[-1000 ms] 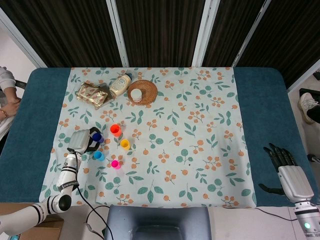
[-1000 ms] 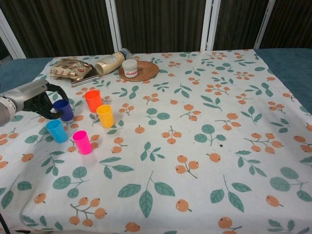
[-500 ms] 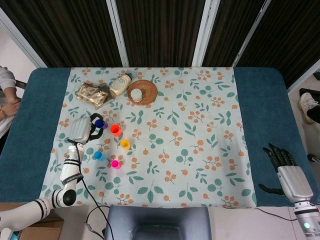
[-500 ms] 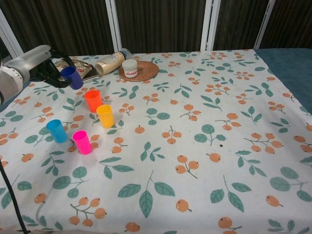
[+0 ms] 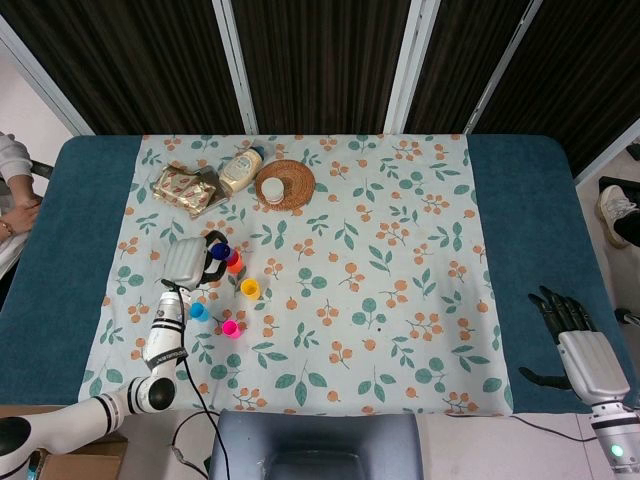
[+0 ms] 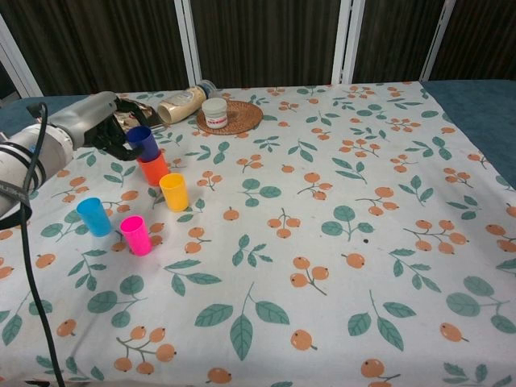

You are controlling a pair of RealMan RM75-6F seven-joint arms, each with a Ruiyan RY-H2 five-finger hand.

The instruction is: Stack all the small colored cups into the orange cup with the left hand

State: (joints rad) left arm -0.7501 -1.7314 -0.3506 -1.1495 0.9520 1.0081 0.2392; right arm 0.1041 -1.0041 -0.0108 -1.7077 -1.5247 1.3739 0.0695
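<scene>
Carrying the dark blue cup [image 6: 143, 142] in my left hand [image 6: 113, 131], I have swung it in from near the table's left edge over the last second, and it now hangs tilted just above the orange cup's [image 6: 153, 169] mouth, toward the table's back-left quarter. I judge the first nesting is close; straightening the cup and lowering comes next. The light blue cup [image 6: 94, 216], pink cup [image 6: 135, 235] and yellow cup [image 6: 173, 192] stand untouched beside it. My right hand [image 5: 580, 352] rests idle, fingers spread, at the table's front-right corner.
</scene>
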